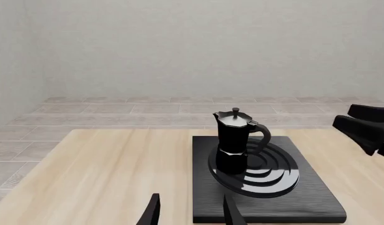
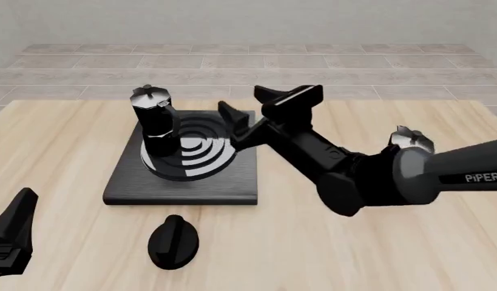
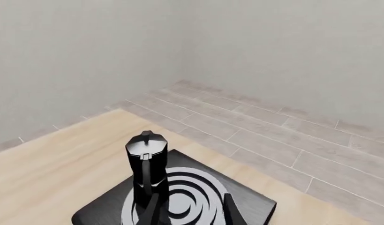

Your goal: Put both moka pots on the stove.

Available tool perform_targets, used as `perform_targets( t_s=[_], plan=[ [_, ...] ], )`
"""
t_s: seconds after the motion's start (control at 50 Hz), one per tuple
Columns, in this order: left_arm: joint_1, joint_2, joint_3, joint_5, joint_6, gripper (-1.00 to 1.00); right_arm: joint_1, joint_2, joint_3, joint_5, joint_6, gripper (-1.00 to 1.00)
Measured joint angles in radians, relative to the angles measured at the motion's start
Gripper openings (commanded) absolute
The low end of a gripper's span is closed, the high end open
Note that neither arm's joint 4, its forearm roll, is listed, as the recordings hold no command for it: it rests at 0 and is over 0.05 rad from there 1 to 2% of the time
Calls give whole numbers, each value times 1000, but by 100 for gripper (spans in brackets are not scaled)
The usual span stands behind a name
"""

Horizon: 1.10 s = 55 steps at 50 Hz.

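One moka pot (image 2: pixel 155 118) stands upright on the burner rings of the stove (image 2: pixel 127 182), toward its left side. The other moka pot (image 2: pixel 412 140) stands on the table at the right, mostly hidden behind the right arm; only its silvery lid shows. My right gripper (image 2: pixel 240 100) hovers open and empty over the stove's right half, just right of the first pot (image 3: pixel 146 164). My left gripper (image 1: pixel 192 213) is open and empty, low at the near left, well short of the stove (image 1: pixel 273 206) and the pot (image 1: pixel 237 140).
A low black oval knob (image 2: pixel 173 241) lies on the table in front of the stove. The right arm's body crosses the table from the right edge to the stove. Its gripper (image 1: pixel 367 126) shows in the left wrist view.
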Motion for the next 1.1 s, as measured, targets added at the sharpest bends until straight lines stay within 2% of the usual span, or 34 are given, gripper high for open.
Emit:
perform_targets(
  t_s=[0.66, 1.1],
  plan=[
    [0, 0, 0, 0, 0, 100, -114, -400, 259, 80, 29, 100],
    [0, 0, 0, 0, 0, 100, -219, -700, 380, 245, 25, 100]
  ],
)
